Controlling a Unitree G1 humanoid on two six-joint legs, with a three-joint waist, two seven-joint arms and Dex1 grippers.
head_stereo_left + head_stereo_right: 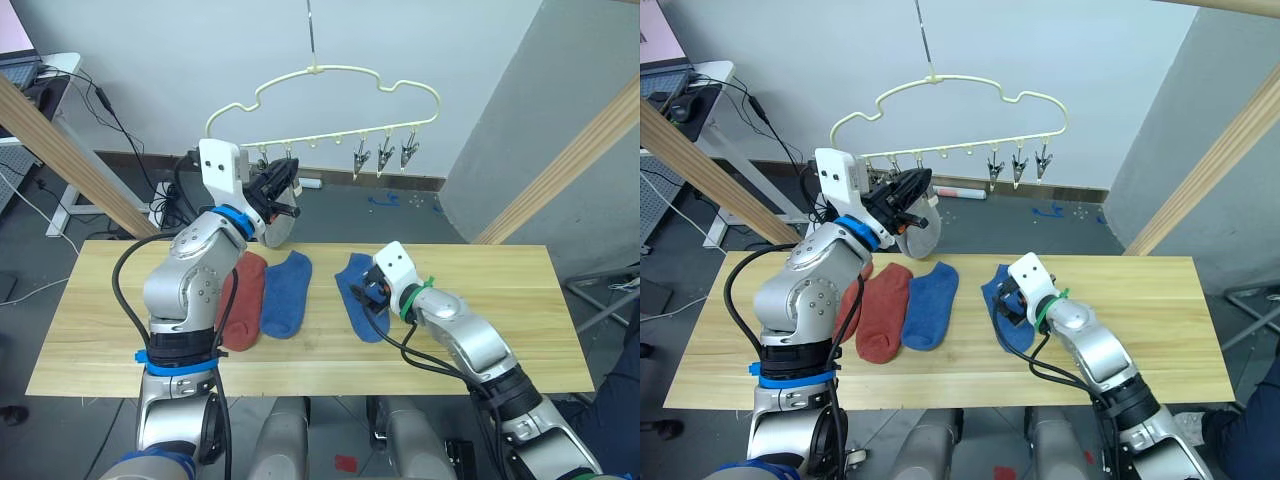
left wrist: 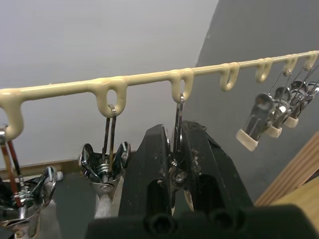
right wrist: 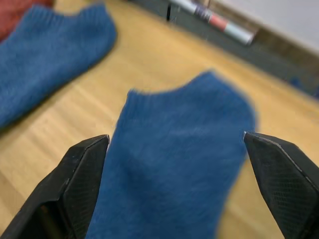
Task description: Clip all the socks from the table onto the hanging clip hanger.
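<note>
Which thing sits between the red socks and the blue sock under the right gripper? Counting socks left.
Another blue sock, seen in both eye views, between the red socks and the right gripper.

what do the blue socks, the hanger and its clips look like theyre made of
Blue socks: soft knit fabric, matte, fuzzy surface with a ribbed cuff. Clip hanger: pale yellow, smooth rounded coating, probably plastic over wire. Clips: shiny bare metal with cream tips, likely rubber or plastic.
</note>
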